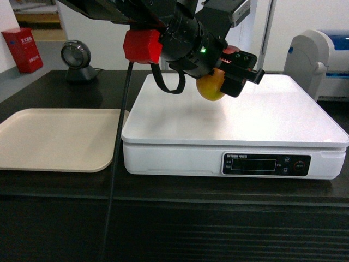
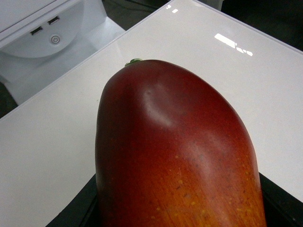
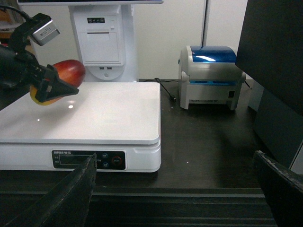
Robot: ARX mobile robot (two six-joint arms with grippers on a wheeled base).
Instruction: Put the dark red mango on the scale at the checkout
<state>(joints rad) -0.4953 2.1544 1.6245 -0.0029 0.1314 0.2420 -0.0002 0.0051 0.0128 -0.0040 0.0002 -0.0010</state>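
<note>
My left gripper is shut on the dark red mango, holding it a little above the back middle of the scale. The left wrist view is filled by the mango, red shading to orange, with the white platform under it and black fingers at either side. Seen from the right wrist, the mango hangs over the platform's far left part. My right gripper is open and empty, low in front of the checkout, right of the scale.
A beige tray lies left of the scale, with a black cable hanging across its right edge. A white and blue label printer stands right of the scale. A receipt printer stand rises behind it.
</note>
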